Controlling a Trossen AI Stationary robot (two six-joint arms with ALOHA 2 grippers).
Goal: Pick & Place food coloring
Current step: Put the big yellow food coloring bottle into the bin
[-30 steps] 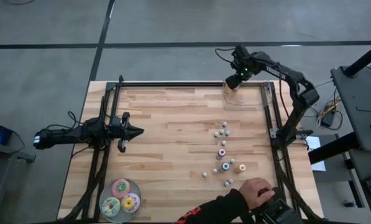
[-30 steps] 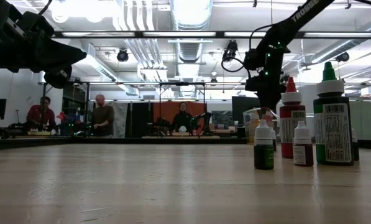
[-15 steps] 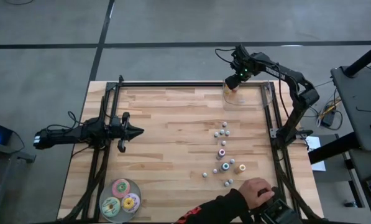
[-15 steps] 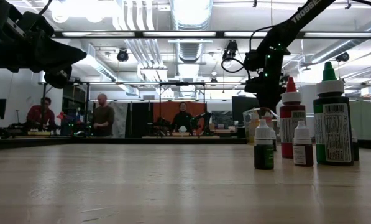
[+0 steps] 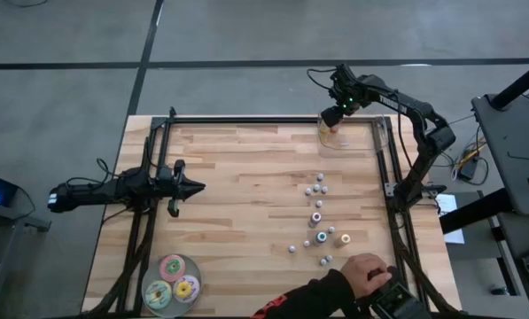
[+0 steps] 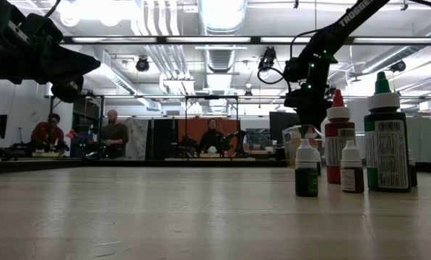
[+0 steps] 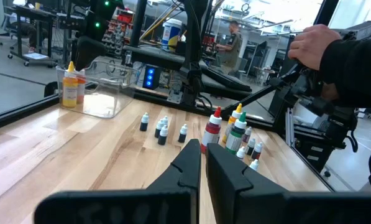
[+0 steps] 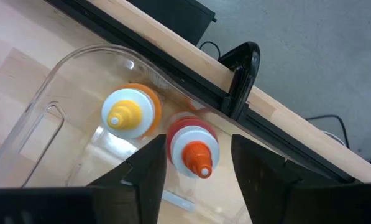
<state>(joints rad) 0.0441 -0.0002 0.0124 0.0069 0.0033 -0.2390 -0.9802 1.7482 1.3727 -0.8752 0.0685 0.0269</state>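
Note:
Several tiny food coloring bottles (image 5: 318, 217) stand on the table's right half; they also show in the low view (image 6: 306, 170) and the left wrist view (image 7: 229, 132). A clear container (image 5: 344, 137) stands at the far right. In it an orange-tipped bottle (image 8: 193, 149) and a yellow-tipped bottle (image 8: 128, 114) stand upright side by side. My right gripper (image 5: 338, 111) hangs above the container, open, with its fingers (image 8: 149, 168) on either side of the orange-tipped bottle and above it. My left gripper (image 5: 191, 187) is shut and empty at the table's left.
A person's hand and dark sleeve (image 5: 361, 273) reach over the near right edge, close to the nearest bottles. Three flat round discs (image 5: 171, 280) lie at the near left. A black frame rail (image 8: 173, 68) runs just behind the container. People sit in the room beyond the table.
My right gripper has drawn slightly toward the far edge above the container, and the orange-tipped bottle now shows beneath it in the high view. The bottles on the table have stayed where they were.

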